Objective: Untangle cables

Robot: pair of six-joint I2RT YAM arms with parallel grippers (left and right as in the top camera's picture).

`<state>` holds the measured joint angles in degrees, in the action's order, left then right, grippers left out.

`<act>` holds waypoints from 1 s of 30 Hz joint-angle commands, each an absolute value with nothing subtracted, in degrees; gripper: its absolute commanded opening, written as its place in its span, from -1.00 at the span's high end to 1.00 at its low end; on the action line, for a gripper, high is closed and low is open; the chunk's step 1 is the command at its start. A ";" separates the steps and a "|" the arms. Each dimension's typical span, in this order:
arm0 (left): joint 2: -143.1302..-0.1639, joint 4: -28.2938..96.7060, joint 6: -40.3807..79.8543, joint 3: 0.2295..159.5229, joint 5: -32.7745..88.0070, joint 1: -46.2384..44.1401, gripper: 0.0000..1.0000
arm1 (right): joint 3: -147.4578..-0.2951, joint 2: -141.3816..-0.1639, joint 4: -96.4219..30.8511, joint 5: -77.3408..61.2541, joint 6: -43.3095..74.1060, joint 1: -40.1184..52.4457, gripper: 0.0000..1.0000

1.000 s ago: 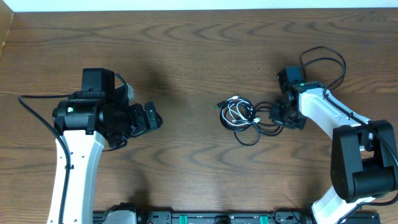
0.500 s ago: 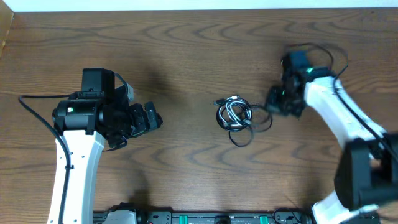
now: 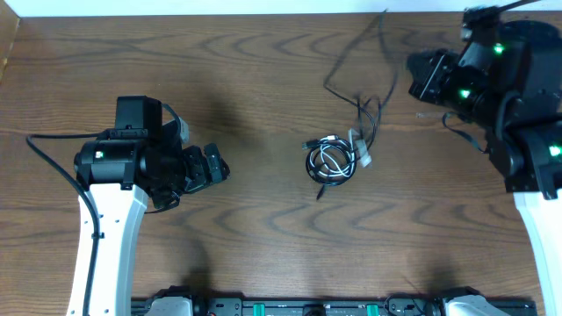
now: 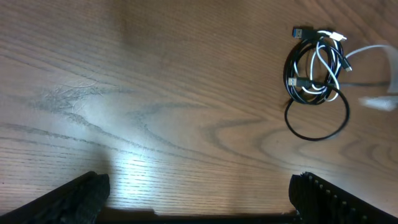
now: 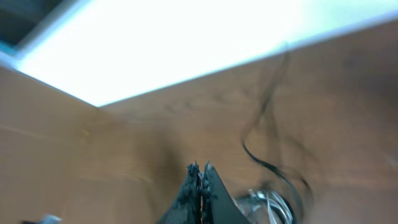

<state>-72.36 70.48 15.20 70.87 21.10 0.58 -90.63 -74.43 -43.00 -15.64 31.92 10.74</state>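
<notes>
Closest to me, the left gripper [image 3: 212, 167] hangs well above the table [image 3: 263, 70] with its jaws spread wide and nothing between them, well apart from the work. Out past it, at mid-table, the cables [image 3: 329, 162] lie in a small tight coil. The white cable [image 4: 321, 59] is wound in with the black ones, and one black loop [image 4: 317, 127] sags out of the coil's near side. Farther on, a loose black strand [image 5: 266, 106] rises off the coil toward the table's far edge, so I judge one cable is partly drawn out. Farthest off, on my right, the right gripper [image 5: 200, 177] is raised high with its fingers pinched together, though I can't make out any cord between them. Most of the job remains, since nothing lies fully separate yet.
</notes>
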 commanded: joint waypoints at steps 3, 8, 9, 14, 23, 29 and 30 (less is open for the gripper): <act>-72.71 70.63 15.33 71.48 21.41 0.40 -0.96 | -90.91 -74.15 -36.88 -17.47 33.82 10.96 0.98; -72.71 70.63 15.33 71.48 21.41 0.40 -0.96 | -90.91 -74.26 -35.81 -12.40 33.78 10.92 0.97; -72.71 70.63 15.33 71.48 21.41 0.40 -0.95 | -90.89 -74.37 -37.23 -11.03 33.80 10.92 0.97; -72.71 70.63 15.33 71.48 21.41 0.40 -0.96 | -89.54 -76.86 -47.33 -7.86 33.80 11.03 0.68; -72.71 70.63 15.33 71.48 21.41 0.40 -0.96 | -83.94 -89.69 -49.60 -14.76 36.01 15.49 -0.84; -72.71 70.63 15.33 71.48 21.41 0.40 -0.96 | -83.94 -100.01 -47.33 -16.78 46.35 18.13 -0.88; -72.71 70.63 15.33 71.48 21.41 0.40 -0.96 | -83.94 -101.41 -46.41 -17.21 47.57 18.55 -0.88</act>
<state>-72.36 70.48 15.22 70.87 21.10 0.58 -84.16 -98.78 -47.51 -15.09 40.86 17.32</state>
